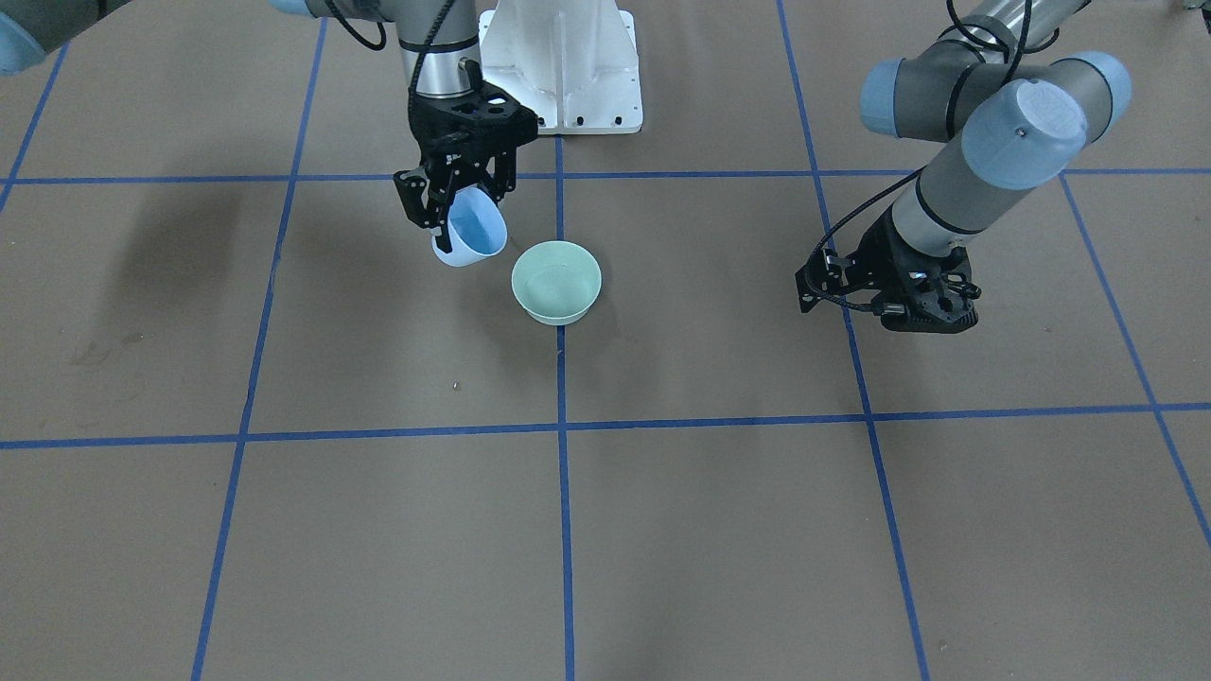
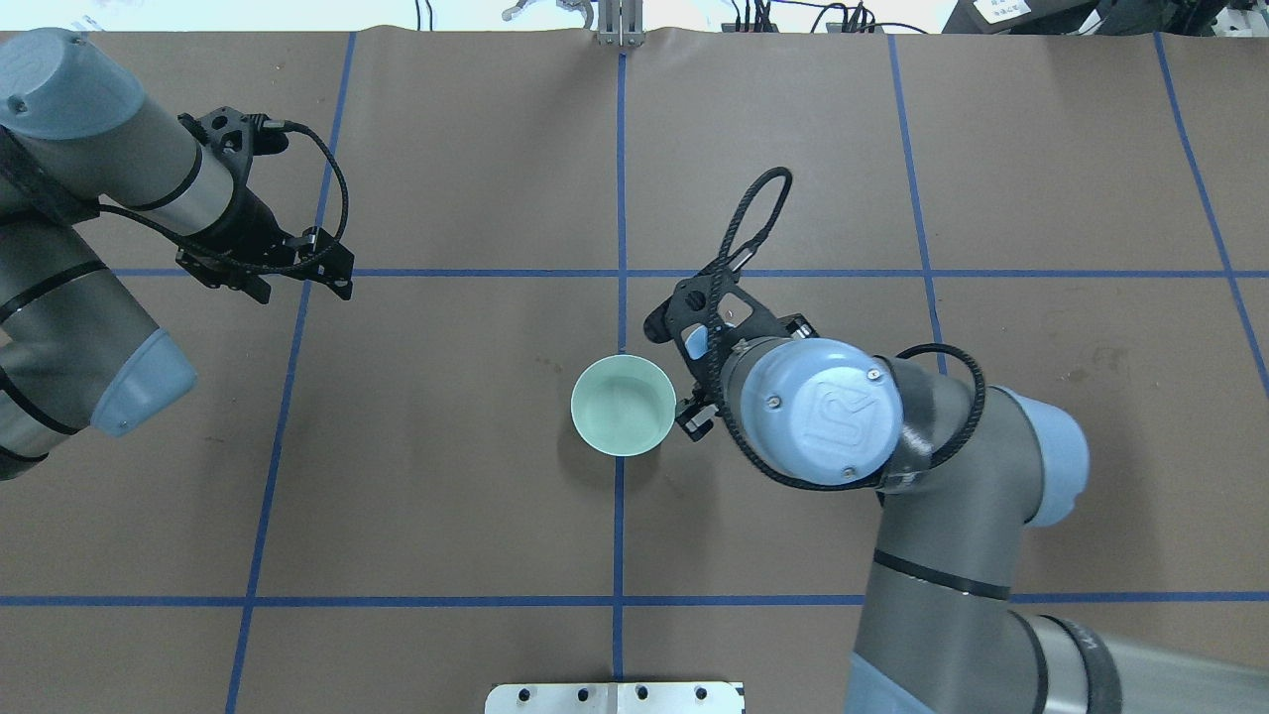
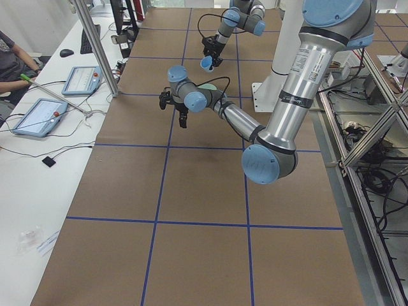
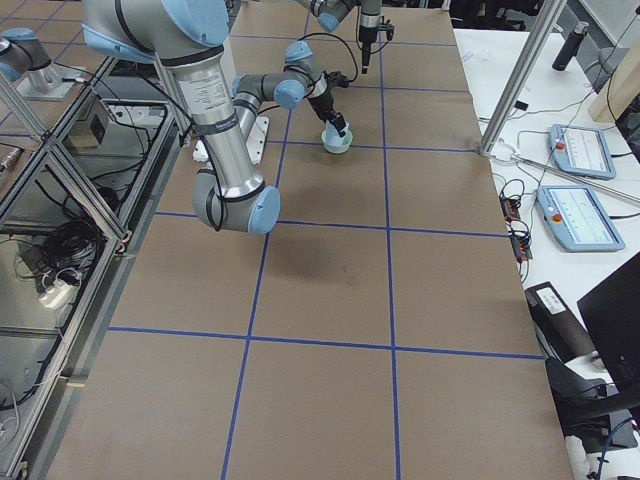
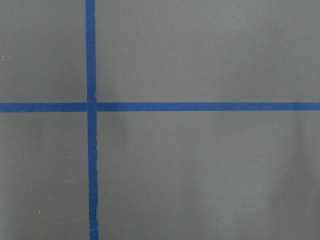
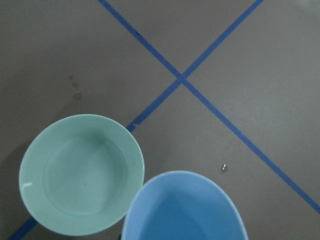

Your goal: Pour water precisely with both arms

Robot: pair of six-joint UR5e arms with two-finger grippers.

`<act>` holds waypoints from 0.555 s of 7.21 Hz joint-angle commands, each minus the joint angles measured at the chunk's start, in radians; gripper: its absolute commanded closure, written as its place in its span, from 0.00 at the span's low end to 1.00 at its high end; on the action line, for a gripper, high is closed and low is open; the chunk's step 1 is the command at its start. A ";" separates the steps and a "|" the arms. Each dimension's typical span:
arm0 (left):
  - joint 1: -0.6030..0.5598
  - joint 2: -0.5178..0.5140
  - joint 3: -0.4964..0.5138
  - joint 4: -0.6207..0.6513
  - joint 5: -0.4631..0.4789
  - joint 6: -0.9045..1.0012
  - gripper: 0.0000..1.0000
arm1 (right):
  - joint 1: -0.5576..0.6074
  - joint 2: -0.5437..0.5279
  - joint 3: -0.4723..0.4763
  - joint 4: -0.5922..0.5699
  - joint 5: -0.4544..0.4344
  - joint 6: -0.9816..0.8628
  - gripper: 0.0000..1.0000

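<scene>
The water (image 6: 82,177) shows only as a faint ring and a white glint inside the mint-green bowl (image 1: 558,314), which stands upright on the desk (image 1: 719,530) on a line of blue tape (image 5: 90,160). Whether any water is in the blue cup (image 1: 476,230) cannot be told.

The bowl sits just beside and below the right jaws, on the side toward the left arm (image 1: 984,161). The right jaws, at the end of the right arm (image 1: 437,59), are closed on the wall of the blue cup and hold it off the desk. The cup is tipped, with its mouth leaning toward the bowl. In the right wrist view its rim overlaps the bowl's rim; whether the two touch cannot be told. A few small wet spots (image 6: 76,94) lie on the desk near the bowl.

The left jaws hang well apart from the bowl, spread wide with nothing between them, above a tape crossing.

The desk is covered in brown paper marked into large squares by the tape. The white pedestal (image 1: 560,66) stands behind the right jaws. Aluminium posts (image 3: 95,44) edge the desk. Beyond them a white side desk (image 3: 38,185) carries control tablets (image 3: 39,116) and cables, with a person's arm (image 3: 16,67) at its edge.
</scene>
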 commanded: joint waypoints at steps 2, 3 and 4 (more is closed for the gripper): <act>0.000 -0.001 0.001 0.000 0.002 -0.002 0.00 | 0.126 -0.160 0.138 0.015 0.123 0.115 0.95; 0.000 -0.001 0.001 0.000 0.002 -0.002 0.00 | 0.163 -0.228 0.145 0.082 0.146 0.116 0.95; 0.001 -0.001 0.001 0.000 0.002 -0.008 0.00 | 0.228 -0.343 0.140 0.209 0.192 0.121 0.95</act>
